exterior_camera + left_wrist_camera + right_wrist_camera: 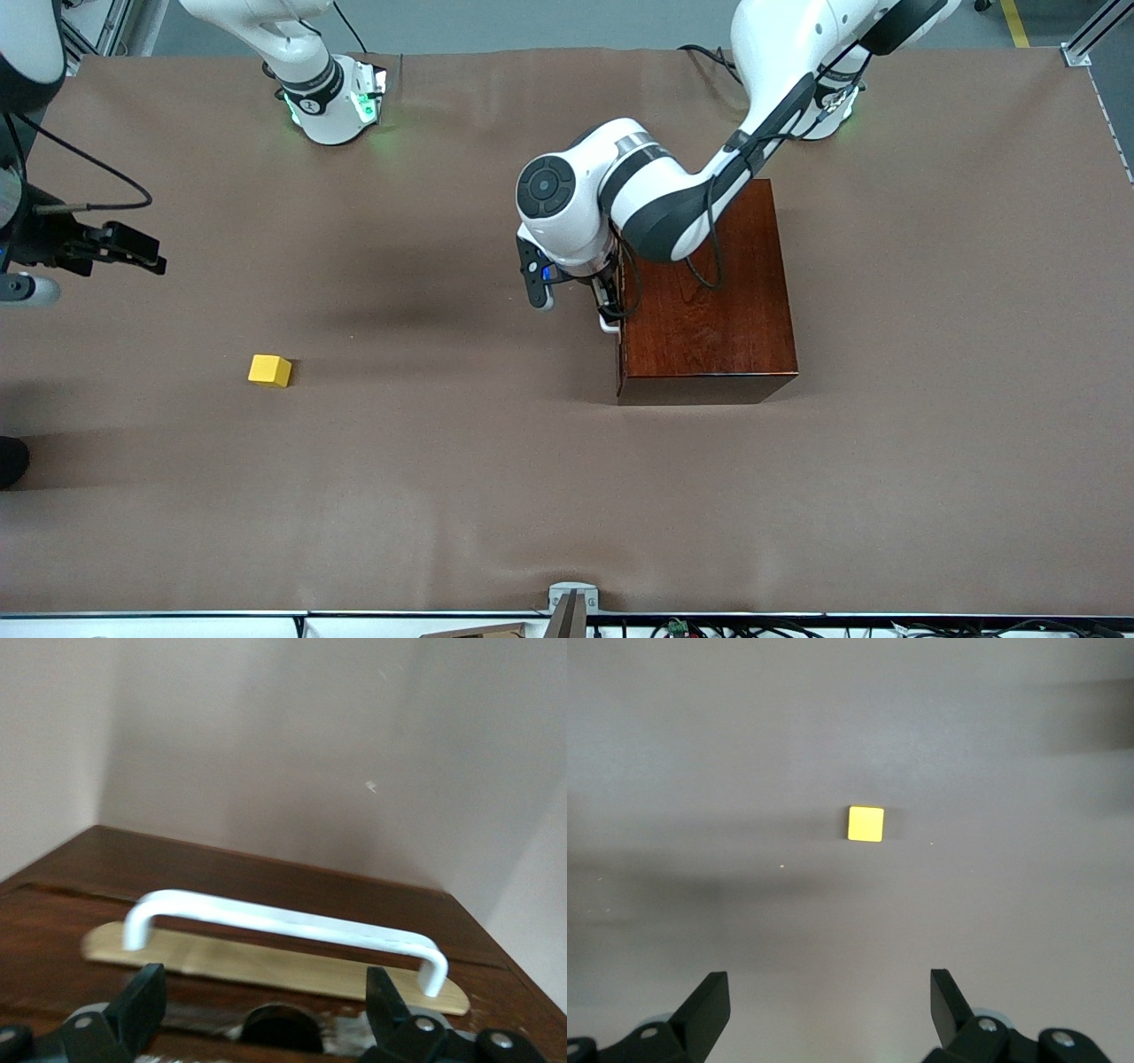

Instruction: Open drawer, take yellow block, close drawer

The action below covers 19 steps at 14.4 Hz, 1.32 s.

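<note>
The glossy reddish-brown box (709,292) stands on the table toward the left arm's end. Its drawer (266,961) shows as a dark brown front with a white bar handle (283,926); the handle also shows in the front view (609,324). No tray sticks out of the box. My left gripper (609,308) is right at the handle, open and empty, its fingers (142,1001) apart on either side below the bar. The yellow block (269,370) lies on the bare table toward the right arm's end. My right gripper (133,250) is open and empty, up in the air, with the block (866,824) in its view.
The brown table cover (496,496) spreads wide around the block and the box. The left arm's elbow (567,195) hangs over the table beside the box. A metal bracket (571,602) sits at the table edge nearest the front camera.
</note>
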Tool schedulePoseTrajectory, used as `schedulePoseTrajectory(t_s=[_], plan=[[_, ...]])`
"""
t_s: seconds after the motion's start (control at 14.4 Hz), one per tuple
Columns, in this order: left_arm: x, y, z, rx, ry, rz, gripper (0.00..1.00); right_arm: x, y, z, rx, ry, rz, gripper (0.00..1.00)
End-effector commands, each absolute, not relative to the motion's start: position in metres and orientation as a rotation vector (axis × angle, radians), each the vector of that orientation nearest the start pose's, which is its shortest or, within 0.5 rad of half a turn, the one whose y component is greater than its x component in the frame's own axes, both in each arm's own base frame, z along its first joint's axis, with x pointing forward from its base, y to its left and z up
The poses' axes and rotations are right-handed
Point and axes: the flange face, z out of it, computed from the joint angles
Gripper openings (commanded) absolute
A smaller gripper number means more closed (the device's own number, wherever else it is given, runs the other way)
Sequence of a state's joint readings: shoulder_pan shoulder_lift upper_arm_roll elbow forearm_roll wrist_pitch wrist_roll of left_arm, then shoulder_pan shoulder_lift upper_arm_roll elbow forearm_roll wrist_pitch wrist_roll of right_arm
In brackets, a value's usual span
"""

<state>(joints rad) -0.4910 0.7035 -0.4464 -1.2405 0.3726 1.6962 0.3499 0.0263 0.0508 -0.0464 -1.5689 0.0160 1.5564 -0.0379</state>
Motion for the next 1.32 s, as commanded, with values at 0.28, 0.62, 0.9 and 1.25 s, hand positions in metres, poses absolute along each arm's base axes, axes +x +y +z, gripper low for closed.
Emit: schedulePoseTrajectory(t_s=[0.28, 0.62, 0.9, 1.25], plan=[[0.571, -0.406, 0.507, -2.666, 1.309, -0.124, 1.00, 0.529, -0.010, 0.627, -3.134, 0.004, 0.113, 1.00], [0.625, -0.229, 0.577, -2.932, 0.907, -0.125, 1.00, 0.521, -0.011, 0.639, -3.130, 0.042, 0.103, 1.00], [0.625, -0.143, 0.606, -2.988, 0.692, -0.059, 1.00, 0.522, -0.005, 0.644, -3.133, 0.018, 0.082, 1.00], [0.601, -0.087, 0.628, -3.030, 0.465, 0.083, 1.00, 0.523, -0.007, 0.652, -3.141, 0.022, 0.060, 1.00]])
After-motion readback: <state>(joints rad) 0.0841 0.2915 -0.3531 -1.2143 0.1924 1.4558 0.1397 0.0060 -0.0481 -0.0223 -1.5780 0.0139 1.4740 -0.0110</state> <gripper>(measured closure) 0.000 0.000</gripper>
